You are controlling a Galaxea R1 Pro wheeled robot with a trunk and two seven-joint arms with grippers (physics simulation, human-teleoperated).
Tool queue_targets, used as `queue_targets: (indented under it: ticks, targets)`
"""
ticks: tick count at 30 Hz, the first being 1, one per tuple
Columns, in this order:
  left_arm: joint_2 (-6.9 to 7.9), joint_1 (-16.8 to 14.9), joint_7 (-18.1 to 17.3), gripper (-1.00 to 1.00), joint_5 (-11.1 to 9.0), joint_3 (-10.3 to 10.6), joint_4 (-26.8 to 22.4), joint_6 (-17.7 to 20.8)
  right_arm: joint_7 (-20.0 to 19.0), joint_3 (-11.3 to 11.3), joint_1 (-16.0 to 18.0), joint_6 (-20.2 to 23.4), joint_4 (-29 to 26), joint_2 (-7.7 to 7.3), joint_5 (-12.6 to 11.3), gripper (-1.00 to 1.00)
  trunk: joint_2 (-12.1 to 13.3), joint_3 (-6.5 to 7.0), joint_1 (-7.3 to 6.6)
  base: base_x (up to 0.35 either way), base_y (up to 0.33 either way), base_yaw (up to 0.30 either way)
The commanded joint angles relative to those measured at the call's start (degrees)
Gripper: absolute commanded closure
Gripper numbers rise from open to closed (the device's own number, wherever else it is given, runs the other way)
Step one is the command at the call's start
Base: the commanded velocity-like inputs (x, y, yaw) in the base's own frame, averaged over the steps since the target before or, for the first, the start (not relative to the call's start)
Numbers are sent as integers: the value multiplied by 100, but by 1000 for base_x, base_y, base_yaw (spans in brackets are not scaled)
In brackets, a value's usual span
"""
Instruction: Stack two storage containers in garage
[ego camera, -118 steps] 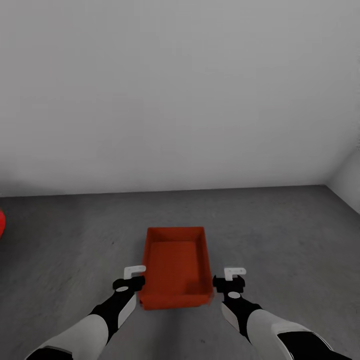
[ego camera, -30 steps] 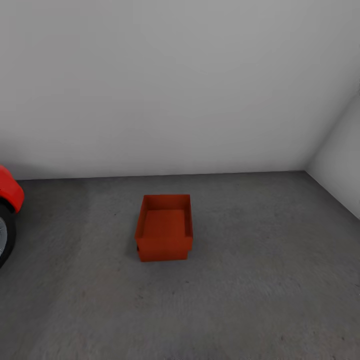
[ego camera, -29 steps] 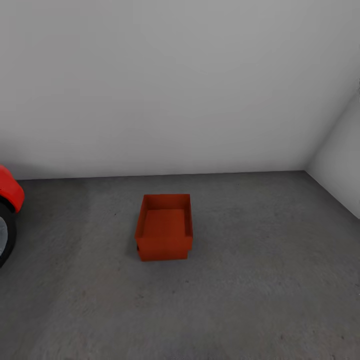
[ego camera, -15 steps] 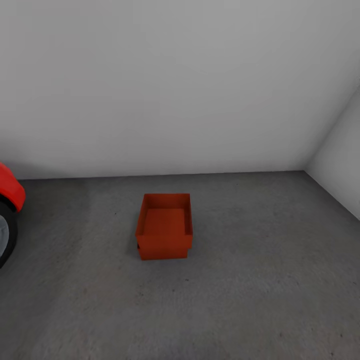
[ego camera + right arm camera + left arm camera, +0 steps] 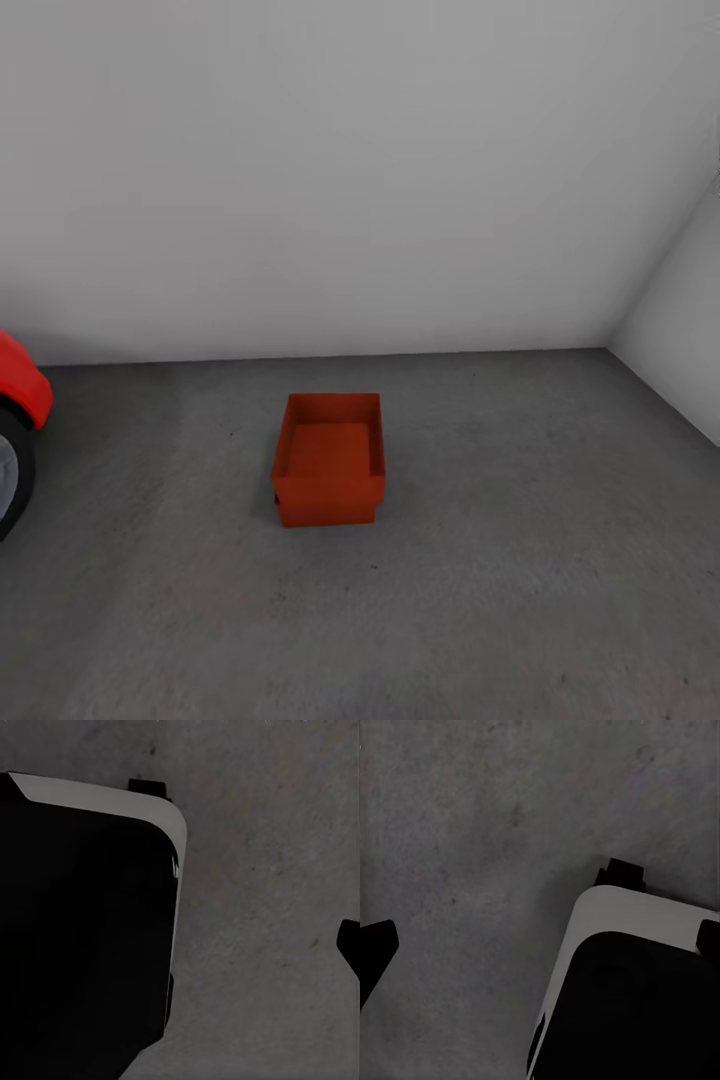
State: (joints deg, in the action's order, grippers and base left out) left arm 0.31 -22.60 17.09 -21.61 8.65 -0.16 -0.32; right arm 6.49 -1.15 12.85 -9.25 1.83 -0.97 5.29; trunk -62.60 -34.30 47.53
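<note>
Two orange-red storage containers stand stacked, the top one empty, on the grey concrete garage floor (image 5: 520,560), a short way out from the white back wall. Nothing else touches them. The left wrist view looks down at bare concrete, where my left gripper (image 5: 542,945) is open, a dark fingertip (image 5: 375,952) at each side edge and nothing between them. My right gripper (image 5: 180,945) also hangs over bare concrete. One of its dark fingertips (image 5: 349,945) shows at the picture's edge and the other is lost against my base.
A red car's fender (image 5: 22,385) and wheel (image 5: 8,480) stand at the far left. White walls meet in a corner (image 5: 612,345) at the right. My white-and-black base (image 5: 622,1005) sits just under both wrists (image 5: 82,915).
Since 3.9 s ago both grippers have left the containers' sides and the head view has pulled back from them. Over the last second the view tipped slightly; the containers have not moved.
</note>
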Motion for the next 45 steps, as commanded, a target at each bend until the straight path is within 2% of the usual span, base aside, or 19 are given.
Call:
queue_targets:
  ticks: [1, 17, 25, 45]
  targets:
    - [1, -3, 14, -100, -54, 49, -2, -3, 30, -8, 7, -25, 19, 0, 57, -100, -3, 5, 0, 0, 0, 0]
    - [-4, 1, 14, -100, -54, 48, -2, -3, 24, -8, 7, -17, 19, 1, 68, -100, -3, 154, 0, 0, 0, 0]
    - [-4, -1, 14, -100, -54, 49, -2, -3, -133, -3, 7, 104, 19, -2, 53, -100, -3, 228, 0, 0, 0, 0]
    - [-5, -4, 14, -100, -54, 48, -2, -3, -150, 1, -133, -32, 19, -1, 24, -100, -3, 413, 0, 0, 0, 0]
